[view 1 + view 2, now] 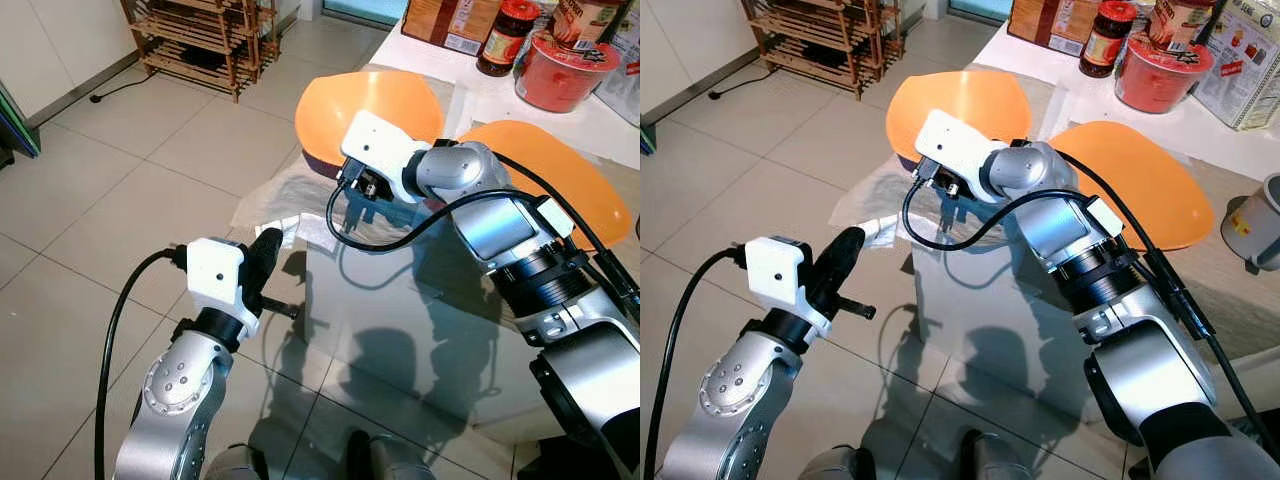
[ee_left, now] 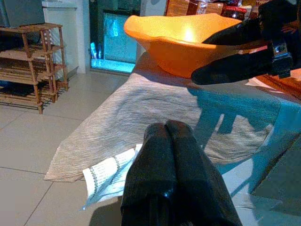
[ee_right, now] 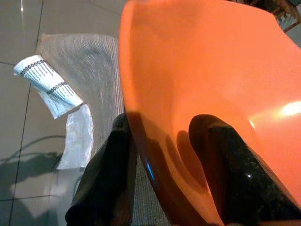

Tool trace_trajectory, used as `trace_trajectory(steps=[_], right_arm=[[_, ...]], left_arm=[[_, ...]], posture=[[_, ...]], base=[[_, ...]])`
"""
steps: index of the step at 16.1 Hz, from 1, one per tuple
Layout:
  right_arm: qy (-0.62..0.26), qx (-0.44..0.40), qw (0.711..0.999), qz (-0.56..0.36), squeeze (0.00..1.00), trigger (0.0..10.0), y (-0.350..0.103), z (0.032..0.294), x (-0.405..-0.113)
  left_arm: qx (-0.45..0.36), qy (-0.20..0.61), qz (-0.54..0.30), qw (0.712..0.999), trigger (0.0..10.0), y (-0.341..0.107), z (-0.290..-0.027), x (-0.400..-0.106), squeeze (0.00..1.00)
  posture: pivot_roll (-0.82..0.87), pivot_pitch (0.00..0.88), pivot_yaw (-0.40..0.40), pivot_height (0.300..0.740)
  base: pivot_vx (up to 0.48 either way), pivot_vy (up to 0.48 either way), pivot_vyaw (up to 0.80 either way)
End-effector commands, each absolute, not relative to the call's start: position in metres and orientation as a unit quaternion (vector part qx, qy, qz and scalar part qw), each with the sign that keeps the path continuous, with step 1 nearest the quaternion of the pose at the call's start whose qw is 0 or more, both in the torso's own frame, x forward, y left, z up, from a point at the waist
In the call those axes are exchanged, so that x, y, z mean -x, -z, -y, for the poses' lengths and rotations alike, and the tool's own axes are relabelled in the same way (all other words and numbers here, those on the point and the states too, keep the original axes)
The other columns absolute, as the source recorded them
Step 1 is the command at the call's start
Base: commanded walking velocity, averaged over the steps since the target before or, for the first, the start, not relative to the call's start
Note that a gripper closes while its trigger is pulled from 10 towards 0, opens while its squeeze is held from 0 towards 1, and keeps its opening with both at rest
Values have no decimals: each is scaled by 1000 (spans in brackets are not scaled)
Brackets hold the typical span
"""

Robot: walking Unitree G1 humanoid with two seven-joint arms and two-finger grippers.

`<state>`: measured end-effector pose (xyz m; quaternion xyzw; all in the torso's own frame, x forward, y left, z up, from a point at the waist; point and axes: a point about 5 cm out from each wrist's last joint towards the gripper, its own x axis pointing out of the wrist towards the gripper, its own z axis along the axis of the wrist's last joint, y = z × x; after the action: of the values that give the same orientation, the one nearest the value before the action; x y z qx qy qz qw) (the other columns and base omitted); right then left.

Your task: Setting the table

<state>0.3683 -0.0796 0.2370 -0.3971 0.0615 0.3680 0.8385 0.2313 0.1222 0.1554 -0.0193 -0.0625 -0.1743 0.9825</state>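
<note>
Right gripper straddles the near rim of the orange bowl, one finger inside, one outside, still open around the wall; the bowl sits on a striped cloth at the table's 10 o'clock corner. Left gripper, fingers pressed together, hovers near the table edge. Risk: a thin rim grip may let the bowl tip or slip when lifted, or drag the overhanging cloth off.

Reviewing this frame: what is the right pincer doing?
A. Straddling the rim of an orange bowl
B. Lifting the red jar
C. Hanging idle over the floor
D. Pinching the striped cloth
A: in the right wrist view the right pincer has one finger on each side of the orange bowl rim.
</note>
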Motion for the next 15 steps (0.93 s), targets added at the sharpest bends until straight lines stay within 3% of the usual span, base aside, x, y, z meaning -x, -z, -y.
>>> trace_trajectory(steps=[1,5,11,15], right_arm=[[-375,393,837,-69,0,0,-232,79,-366],[-367,387,844,-61,0,0,-234,78,-367],[-234,308,922,19,0,0,-255,95,-379],[-199,281,938,22,0,0,-255,105,-379]], left_arm=[[18,173,65,983,10000,-158,-123,-230,0],[18,176,66,982,10000,-159,-123,-232,0],[21,170,75,982,10000,-164,-125,-235,0],[19,167,75,983,10000,-164,-126,-236,0]], posture=[[-23,175,-28,740],[-20,173,-26,740],[-22,165,-27,740],[-27,167,-23,740]], base=[[0,0,0],[0,0,0],[0,0,0],[0,0,0]])
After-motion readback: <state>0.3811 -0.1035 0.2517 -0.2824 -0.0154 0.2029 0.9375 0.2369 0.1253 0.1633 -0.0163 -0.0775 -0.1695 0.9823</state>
